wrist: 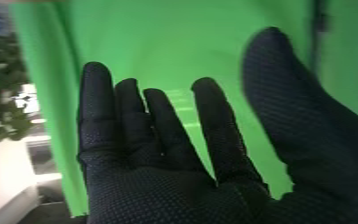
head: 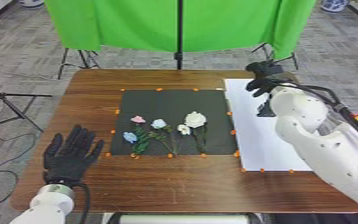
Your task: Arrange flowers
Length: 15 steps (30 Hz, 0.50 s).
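Note:
In the head view my left hand (head: 69, 155) lies palm down over the table's left side, fingers straight, left of the black mat (head: 171, 102). On that mat lie a pink flower (head: 138, 119), a light blue flower (head: 130, 136), a pale flower (head: 159, 123), a large white flower (head: 195, 119) and a smaller white bloom (head: 184, 129), stems toward the front. My right hand (head: 266, 76) is above the far end of the white sheet (head: 264, 145), away from the flowers. In the right wrist view the right hand (wrist: 167, 192) has straight, spread fingers and holds nothing.
A dark part of the right wrist hangs above the white sheet. Small orange markers (head: 232, 132) line the mat and sheet. The brown table (head: 175, 187) extends in front of them. A green curtain (head: 122, 25) hangs beyond the far edge, with black stands around it.

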Tool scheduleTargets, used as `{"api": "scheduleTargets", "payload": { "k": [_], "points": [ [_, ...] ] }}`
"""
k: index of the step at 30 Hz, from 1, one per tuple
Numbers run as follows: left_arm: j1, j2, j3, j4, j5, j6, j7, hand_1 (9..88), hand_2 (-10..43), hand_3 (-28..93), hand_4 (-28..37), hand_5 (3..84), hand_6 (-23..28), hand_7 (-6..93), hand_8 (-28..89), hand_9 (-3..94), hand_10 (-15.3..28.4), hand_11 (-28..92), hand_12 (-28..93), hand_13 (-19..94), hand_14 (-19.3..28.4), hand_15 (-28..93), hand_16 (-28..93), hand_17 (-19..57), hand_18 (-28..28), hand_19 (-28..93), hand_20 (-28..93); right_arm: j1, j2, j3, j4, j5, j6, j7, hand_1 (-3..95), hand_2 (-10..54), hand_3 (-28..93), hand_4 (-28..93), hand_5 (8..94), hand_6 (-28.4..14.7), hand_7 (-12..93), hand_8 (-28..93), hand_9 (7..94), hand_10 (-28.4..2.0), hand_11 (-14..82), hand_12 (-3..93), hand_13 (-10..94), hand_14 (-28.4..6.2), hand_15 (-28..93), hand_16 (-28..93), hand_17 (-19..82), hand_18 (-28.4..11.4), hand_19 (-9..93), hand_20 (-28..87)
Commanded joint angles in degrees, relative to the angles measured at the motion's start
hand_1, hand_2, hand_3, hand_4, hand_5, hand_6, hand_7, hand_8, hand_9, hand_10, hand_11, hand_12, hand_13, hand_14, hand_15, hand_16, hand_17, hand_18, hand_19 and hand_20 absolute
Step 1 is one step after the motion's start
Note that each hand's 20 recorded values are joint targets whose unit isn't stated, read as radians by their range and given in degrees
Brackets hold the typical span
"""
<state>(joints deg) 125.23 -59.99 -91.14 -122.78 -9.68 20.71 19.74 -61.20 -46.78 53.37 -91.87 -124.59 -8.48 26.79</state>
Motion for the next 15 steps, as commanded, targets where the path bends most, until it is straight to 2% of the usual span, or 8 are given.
{"api": "scheduleTargets", "payload": {
  "k": [1, 3, 5, 8, 11, 13, 14, 15],
  "points": [
    [1.93, -0.19, -0.09, -0.48, -1.12, -0.34, 1.34, 28.5, 17.8, 74, -28.3, 45.5, 6.7, 24.0, -12, 42.5, 14.5, 36, 13, 34, 14.6, 50, -9, -4.5, 14.1, 41, 17, 6.85, 0.19, 0.3, 10.59, -3.87, -8.3, -4.63, 51.0, -9.5, 82, -28, 37.7, -3.1, 16, -12, 32.8, -17.1, 6.8, 14.0, 26, -17.2, 25, 12, 16, -17.2, 43, 10],
    [1.69, -0.38, -0.04, -0.37, -0.98, -0.35, 1.28, 28.4, 17.9, 74, -28.3, 45.6, 6.7, 23.9, -12, 42.5, 14.5, 36, 13, 34, 14.6, 50, -9, -4.5, 14.1, 41, 17, 7.29, -0.44, 0.38, 12.89, -3.58, -10.45, -4.83, 50.8, -9.5, 82, -28, 37.6, -2.7, 16, -12, 32.7, -16.3, 6.7, 13.7, 26, -16.7, 24, 12, 16, -17.0, 42, 11],
    [1.56, -0.51, 0.02, -0.26, -1.06, -0.44, 1.22, 28.4, 18.0, 73, -28.3, 45.6, 6.7, 23.9, -12, 42.5, 14.5, 36, 13, 34, 14.5, 50, -9, -4.5, 14.1, 41, 17, 6.66, -2.07, 3.03, 15.79, -3.52, -14.84, -8.03, 50.6, -9.5, 81, -28, 37.4, -2.4, 17, -12, 32.2, -15.7, 6.3, 13.5, 26, -16.3, 23, 12, 16, -16.8, 42, 11],
    [1.08, -0.56, 0.46, 0.03, -1.03, -0.51, 0.91, 28.2, 18.1, 74, -28.3, 45.7, 6.7, 23.8, -12, 42.5, 14.5, 36, 13, 34, 14.5, 50, -9, -4.5, 14.1, 41, 17, 5.64, -3.94, 5.35, 19.19, -3.94, -19.35, -10.43, 50.0, -9.5, 81, -28, 34.3, -1.4, 18, -13, 26.9, -14.7, 4.5, 12.9, 22, -15.6, 22, 13, 15, -15.8, 38, 11],
    [1.0, -0.89, 0.45, 0.23, -0.98, -0.37, 0.65, 28.2, 18.1, 74, -28.3, 45.7, 6.7, 23.7, -12, 42.6, 14.6, 36, 13, 34, 14.5, 50, -9, -4.5, 14.1, 41, 17, 3.53, -5.0, 7.68, 20.0, -4.18, -22.45, -10.14, 50.4, -9.5, 81, -28, 32.5, -0.9, 18, -13, 24.1, -14.4, 3.8, 11.8, 20, -15.5, 20, 14, 15, -15.6, 37, 12],
    [1.05, -0.98, -0.08, 0.08, -1.34, -0.48, 0.55, 28.2, 18.1, 74, -28.3, 45.7, 6.7, 23.8, -12, 42.6, 14.6, 36, 13, 34, 14.5, 49, -9, -4.5, 14.1, 41, 17, 2.64, -4.87, 8.38, 20.37, -3.38, -21.68, -10.81, 50.9, -9.5, 80, -28, 32.3, -0.8, 18, -13, 23.9, -14.3, 3.9, 11.6, 21, -15.3, 20, 14, 17, -16.6, 37, 13],
    [1.18, -1.2, -0.78, 0.2, -0.83, -1.64, -0.07, 28.2, 18.2, 73, -28.3, 45.7, 6.7, 23.8, -12, 42.6, 14.6, 36, 13, 34, 14.5, 49, -9, -4.5, 14.1, 41, 17, 2.38, -4.62, 8.64, 20.39, -1.92, -21.55, -10.37, 51.2, -9.5, 80, -28, 32.7, -0.7, 19, -13, 24.3, -14.2, 4.6, 11.6, 23, -14.8, 20, 14, 20, -17.0, 38, 13],
    [1.42, -0.82, -1.3, 0.24, -0.5, -2.55, 0.09, 28.2, 18.2, 73, -28.3, 45.7, 6.7, 23.8, -12, 42.6, 14.6, 36, 13, 34, 14.5, 49, -9, -4.5, 14.1, 41, 17, 2.15, -4.45, 8.75, 20.39, -1.22, -21.29, -10.11, 52.1, -9.5, 80, -28, 33.7, 0.0, 20, -14, 26.6, -13.8, 6.1, 11.6, 26, -13.6, 20, 14, 24, -16.7, 40, 15]
  ]
}}
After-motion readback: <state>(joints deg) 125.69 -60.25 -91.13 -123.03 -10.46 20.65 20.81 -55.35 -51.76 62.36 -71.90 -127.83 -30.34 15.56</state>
